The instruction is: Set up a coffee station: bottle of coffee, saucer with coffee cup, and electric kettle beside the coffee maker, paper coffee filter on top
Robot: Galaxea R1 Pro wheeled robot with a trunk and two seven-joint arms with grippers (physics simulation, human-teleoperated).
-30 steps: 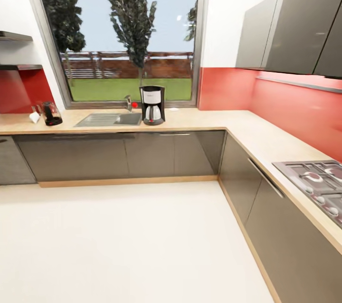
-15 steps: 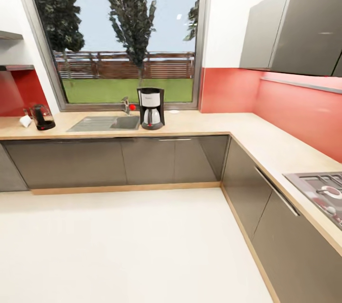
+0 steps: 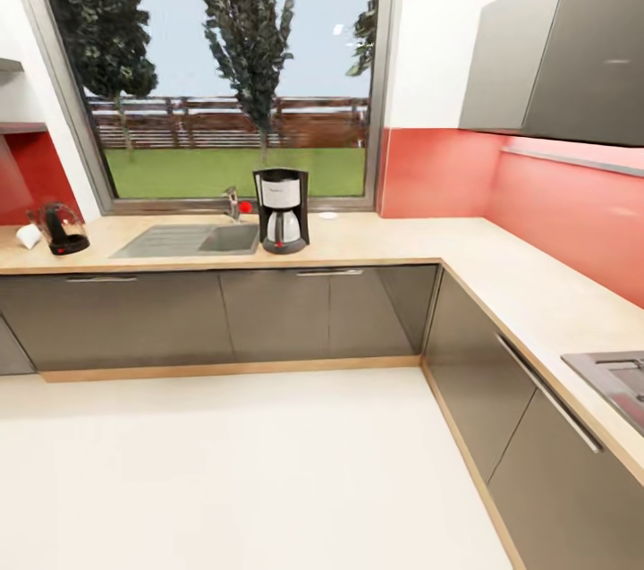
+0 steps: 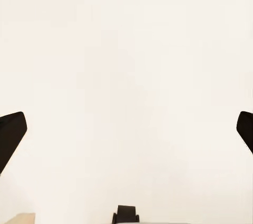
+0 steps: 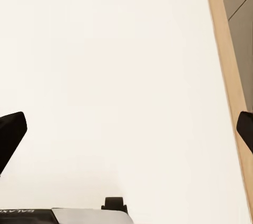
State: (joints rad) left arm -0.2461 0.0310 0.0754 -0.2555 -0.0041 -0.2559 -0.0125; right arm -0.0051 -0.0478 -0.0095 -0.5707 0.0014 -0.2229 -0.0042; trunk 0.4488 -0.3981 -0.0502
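The black coffee maker (image 3: 282, 211) with its silver carafe stands on the wooden countertop (image 3: 376, 239) right of the sink, under the window. Far left on the same counter sits the dark electric kettle (image 3: 61, 230) with a small white cup-like item (image 3: 29, 236) beside it. In the left wrist view my left gripper (image 4: 126, 134) is open over bare pale floor, its dark fingertips (image 4: 10, 134) wide apart. My right gripper (image 5: 126, 132) is open too, with a fingertip (image 5: 10, 134) at each edge of its view, above the floor beside a cabinet plinth (image 5: 226, 66).
A sink (image 3: 192, 240) with a tap (image 3: 234, 203) is set into the counter left of the coffee maker. The counter turns along the right wall to a hob (image 3: 617, 378). Grey base cabinets (image 3: 268, 315) line both runs, wall cabinets (image 3: 555, 60) hang at right, a shelf (image 3: 22, 128) at left.
The whole head view has shifted: the camera has advanced straight ahead, so counter and coffee maker sit lower and the hob slides off to the right.
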